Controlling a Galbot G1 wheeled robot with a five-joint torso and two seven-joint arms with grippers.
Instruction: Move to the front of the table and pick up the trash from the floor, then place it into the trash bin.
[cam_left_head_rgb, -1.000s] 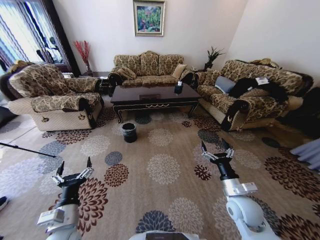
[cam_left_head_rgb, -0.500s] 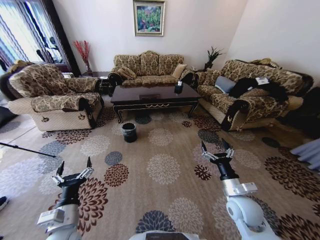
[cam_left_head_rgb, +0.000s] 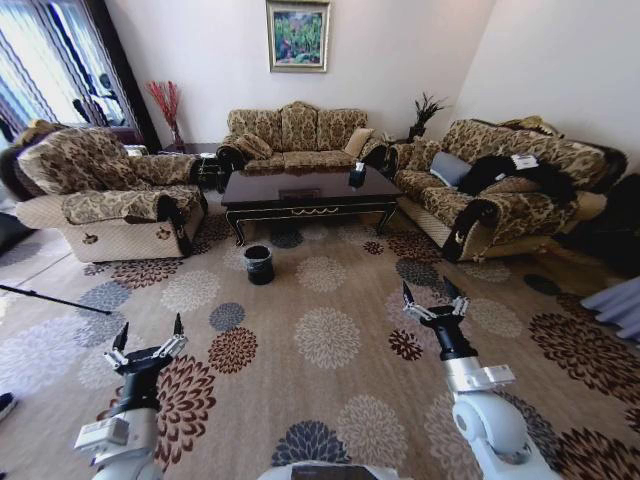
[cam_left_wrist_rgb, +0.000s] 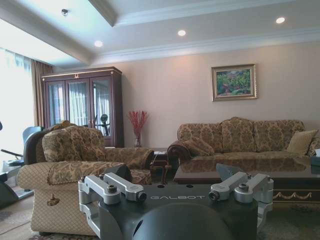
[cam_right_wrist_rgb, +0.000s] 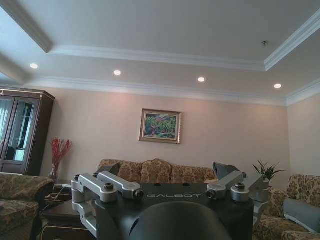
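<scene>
The dark brown table (cam_left_head_rgb: 305, 192) stands at the far end of the room, between the sofas, and its glossy top also shows in the left wrist view (cam_left_wrist_rgb: 235, 166). The small black trash bin (cam_left_head_rgb: 259, 264) sits on the floor (cam_left_head_rgb: 330, 340), a flower-patterned beige carpet, just in front of the table's left end. The trash is too small to make out on the carpet. My left gripper (cam_left_head_rgb: 149, 332) is held open high at the near left. My right gripper (cam_left_head_rgb: 427, 293) is open at the near right. Both are well short of the bin and hold nothing.
A patterned armchair (cam_left_head_rgb: 105, 195) flanks the left, one sofa (cam_left_head_rgb: 295, 135) stands behind the table and another sofa (cam_left_head_rgb: 500, 185) on the right. A thin dark rod (cam_left_head_rgb: 55, 298) lies on the carpet at the left. Open carpet stretches between me and the bin.
</scene>
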